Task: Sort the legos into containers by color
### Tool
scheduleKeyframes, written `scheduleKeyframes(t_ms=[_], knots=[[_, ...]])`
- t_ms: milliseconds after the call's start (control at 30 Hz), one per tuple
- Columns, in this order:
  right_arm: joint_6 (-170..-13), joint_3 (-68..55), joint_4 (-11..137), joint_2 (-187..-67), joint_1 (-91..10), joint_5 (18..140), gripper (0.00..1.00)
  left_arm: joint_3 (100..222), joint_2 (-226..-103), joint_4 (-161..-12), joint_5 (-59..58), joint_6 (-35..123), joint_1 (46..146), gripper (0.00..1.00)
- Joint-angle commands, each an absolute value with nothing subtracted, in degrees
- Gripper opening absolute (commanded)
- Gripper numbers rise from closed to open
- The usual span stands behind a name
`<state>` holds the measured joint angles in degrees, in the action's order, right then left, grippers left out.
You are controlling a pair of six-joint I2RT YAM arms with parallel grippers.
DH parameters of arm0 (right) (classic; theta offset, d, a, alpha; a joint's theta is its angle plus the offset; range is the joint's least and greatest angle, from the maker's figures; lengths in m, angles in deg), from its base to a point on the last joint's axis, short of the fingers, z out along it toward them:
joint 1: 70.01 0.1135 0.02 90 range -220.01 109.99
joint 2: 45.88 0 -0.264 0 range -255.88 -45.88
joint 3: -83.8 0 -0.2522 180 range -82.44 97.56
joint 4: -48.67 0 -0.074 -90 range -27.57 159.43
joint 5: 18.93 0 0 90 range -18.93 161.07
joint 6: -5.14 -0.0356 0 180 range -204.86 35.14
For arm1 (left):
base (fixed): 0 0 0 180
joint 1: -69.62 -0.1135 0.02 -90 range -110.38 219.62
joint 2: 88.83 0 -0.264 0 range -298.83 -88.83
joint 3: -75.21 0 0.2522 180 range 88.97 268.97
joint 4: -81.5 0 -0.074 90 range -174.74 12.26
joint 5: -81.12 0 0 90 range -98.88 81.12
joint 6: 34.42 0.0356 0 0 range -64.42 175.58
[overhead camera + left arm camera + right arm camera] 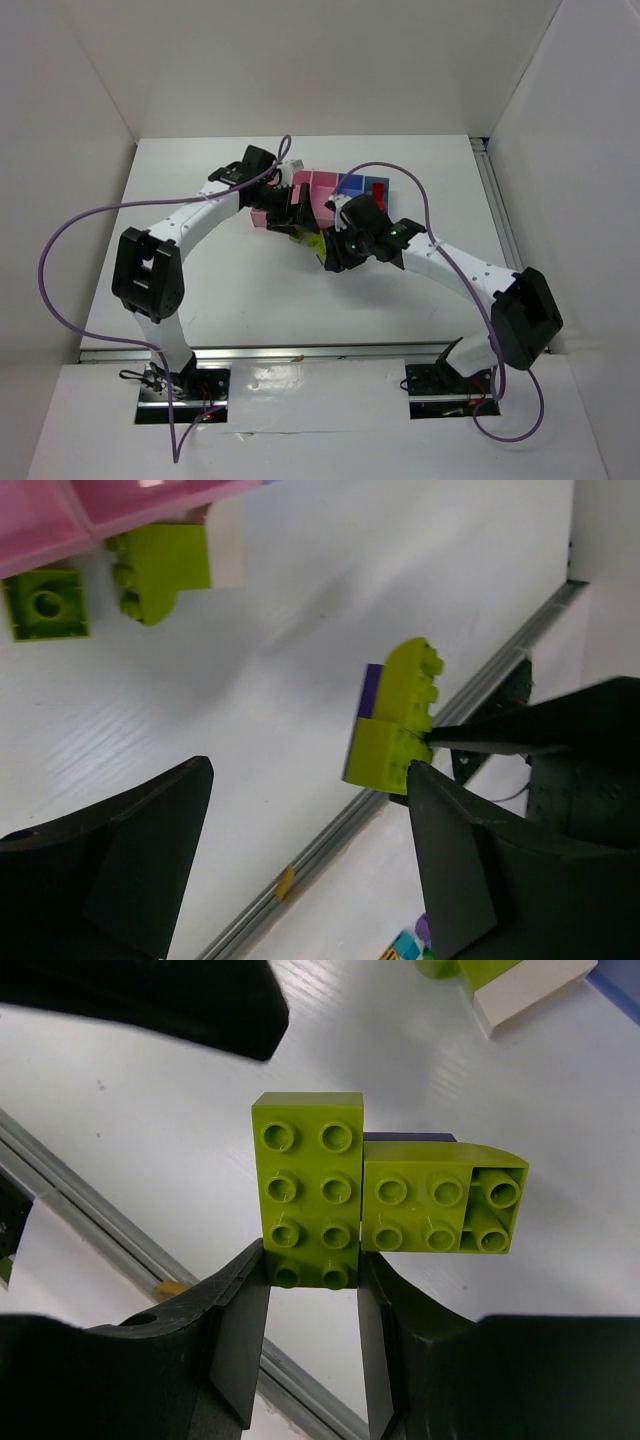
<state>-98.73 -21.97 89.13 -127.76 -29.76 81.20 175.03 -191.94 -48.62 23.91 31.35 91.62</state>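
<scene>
Right gripper (313,1265) grips green lego cluster (308,1185) by its 2x4 brick, close in front of pink containers (325,188). Left gripper (310,770) stands wide, holding nothing

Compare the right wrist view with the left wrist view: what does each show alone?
Right wrist only: studs of the joined green bricks seen face-on. Left wrist only: the pink bin and a loose square green brick beside it. Both: the joined green bricks clamped in the right gripper, with a purple brick against them.
</scene>
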Motion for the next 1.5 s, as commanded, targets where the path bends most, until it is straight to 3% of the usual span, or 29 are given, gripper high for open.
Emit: scheduleKeyframes(t_ms=[0,100,367,567,900,1000,1267,1367,1467], knots=[[-98.9,-20.1,89.2,-128.7,-29.4,81.4,0.15,173.7,-193.3,-52.1,30.8,31.0,91.4,0.89],[-98.9,-20.7,88.0,-128.7,-28.9,81.4,0.15,171.3,-193.3,-52.7,34.8,31.6,91.4,0.88],[-98.4,-20.7,88.0,-128.7,-28.9,81.4,0.15,165.1,-197.5,-61.1,50.1,32.8,91.4,0.72],[-98.4,-21.2,88.0,-128.1,-28.9,80.2,0.15,164.3,-198.1,-63.9,52.6,31.3,91.9,0.63],[-97.3,-20.6,88.0,-128.7,-28.9,77.6,0.15,165.3,-202.2,-63.4,58.9,31.9,93.1,0.56],[-96.8,-20.6,88.6,-129.2,-28.9,77.6,0.15,166.5,-202.2,-63.4,58.9,31.9,93.1,0.48],[-96.8,-21.1,89.2,-129.7,-28.9,77.6,0.15,167.6,-202.7,-63.4,55.2,30.3,93.1,0.53],[-96.8,-21.6,89.2,-129.7,-28.9,77.6,0.15,169.4,-203.3,-61.8,52.7,30.3,93.1,0.65],[-96.8,-21.6,89.2,-129.7,-28.9,77.6,0.15,171.1,-203.8,-59.5,52.0,31.8,93.1,0.65]])
